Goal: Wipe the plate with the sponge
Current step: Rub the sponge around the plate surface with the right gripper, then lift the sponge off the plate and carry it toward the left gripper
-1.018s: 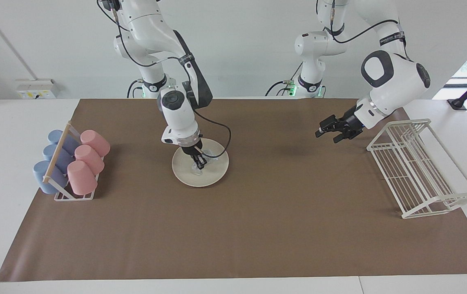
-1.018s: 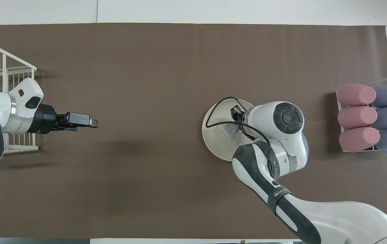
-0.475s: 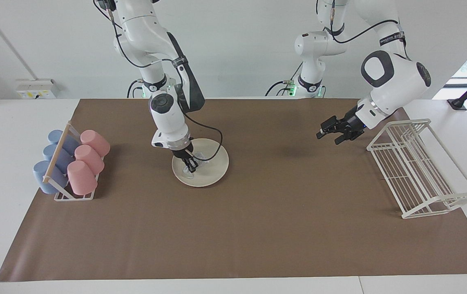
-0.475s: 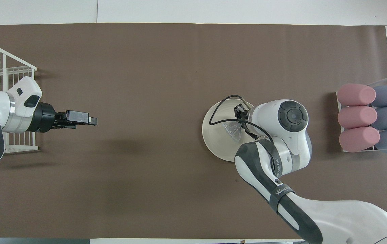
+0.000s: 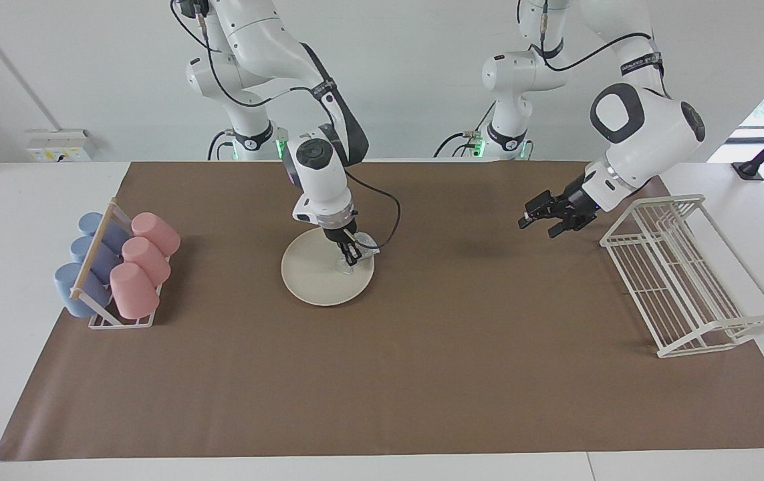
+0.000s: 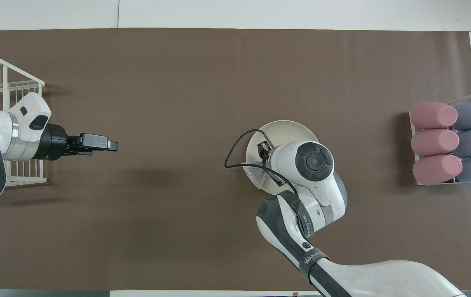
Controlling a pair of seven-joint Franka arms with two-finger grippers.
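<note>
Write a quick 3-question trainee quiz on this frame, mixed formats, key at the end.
1. True or false: the right gripper presses the sponge on the plate.
2. On which part of the plate is the sponge? A) its middle B) the edge toward the left arm's end of the table C) the edge toward the cups
3. Fill in: the left gripper waits in the air beside the white wire ____.

Key: 1 true; 2 B; 3 rack.
</note>
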